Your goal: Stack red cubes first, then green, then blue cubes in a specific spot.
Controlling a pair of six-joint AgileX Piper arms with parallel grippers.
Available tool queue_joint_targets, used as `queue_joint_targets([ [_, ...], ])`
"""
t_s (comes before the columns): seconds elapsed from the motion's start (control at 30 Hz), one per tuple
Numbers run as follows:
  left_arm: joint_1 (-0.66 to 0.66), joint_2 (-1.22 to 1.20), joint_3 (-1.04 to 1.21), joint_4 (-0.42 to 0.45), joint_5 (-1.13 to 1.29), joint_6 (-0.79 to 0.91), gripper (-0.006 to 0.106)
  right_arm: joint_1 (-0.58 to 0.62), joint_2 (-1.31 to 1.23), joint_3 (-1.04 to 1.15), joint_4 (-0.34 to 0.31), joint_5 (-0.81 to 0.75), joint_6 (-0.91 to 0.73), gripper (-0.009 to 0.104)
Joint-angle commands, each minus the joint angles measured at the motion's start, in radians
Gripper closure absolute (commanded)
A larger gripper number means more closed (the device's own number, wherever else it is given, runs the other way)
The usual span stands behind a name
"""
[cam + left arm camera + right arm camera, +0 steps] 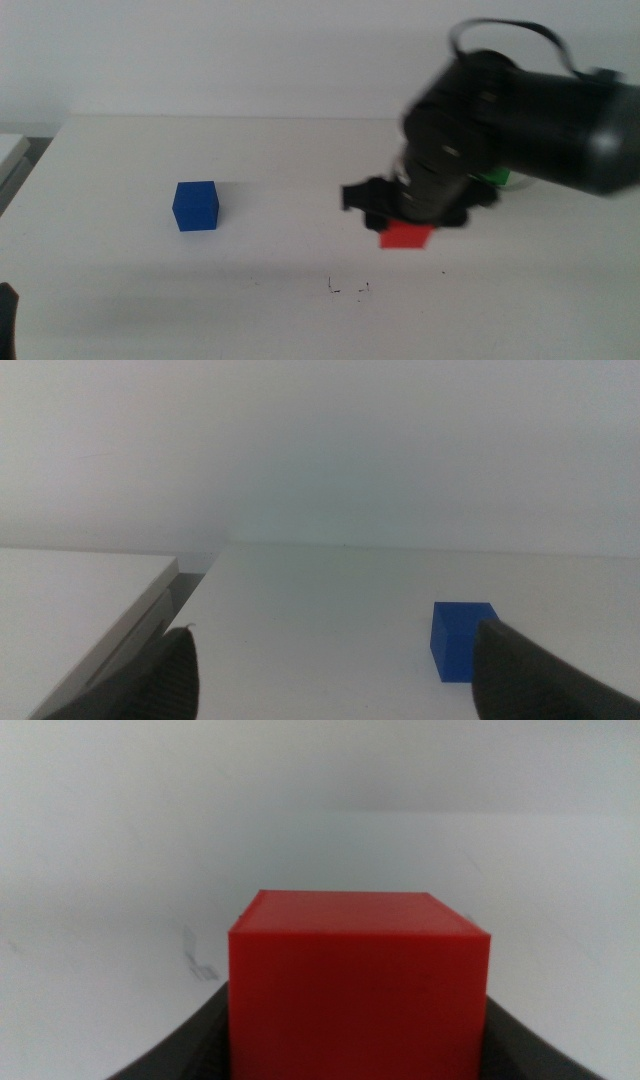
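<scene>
1. My right claw (408, 222) is clenched on the small matte bright-red cube (357, 985), at 3 o'clock of desk centre.
2. Scribble-marked spot (348, 288) on the white desk (280, 180) lies at 7 o'clock of that cube, near.
3. Small green cube (497, 178): mostly hidden behind my right arm.
4. Deep-blue cube (196, 206) sits at 9 o'clock, well apart.
5. My left claw (330, 670) waits, jaws spread, near the blue cube.

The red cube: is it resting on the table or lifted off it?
Lifted off it. The right gripper is shut on the red cube, holding it above the table.
</scene>
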Motion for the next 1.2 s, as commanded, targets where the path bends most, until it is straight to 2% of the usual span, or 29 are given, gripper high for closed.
queue_joint_targets([
  [0.0,0.001,-0.005,0.0,-0.005,-0.014,-0.002,0.007,0.007,0.095,-0.123,-0.007,0.044,-0.036,0.098],
  [0.17,0.001,-0.005,0.0,-0.005,-0.014,-0.002,0.007,0.024,0.276,-0.337,0.033,0.092,-0.068,0.098],
  [0.3,0.001,-0.005,0.0,-0.005,-0.014,-0.002,0.007,0.036,0.341,-0.378,0.081,0.105,-0.1,0.098],
  [0.57,0.001,-0.005,0.0,-0.005,-0.014,-0.002,0.007,0.032,0.391,-0.37,0.081,0.121,-0.08,0.098],
  [0.87,0.001,-0.005,0.0,-0.005,-0.014,-0.002,0.007,0.03,0.397,-0.326,0.089,0.072,-0.036,0.098],
  [1.17,0.001,-0.005,0.0,-0.005,-0.014,-0.002,0.007,0.028,0.413,-0.326,0.067,0.074,0.029,0.098],
])
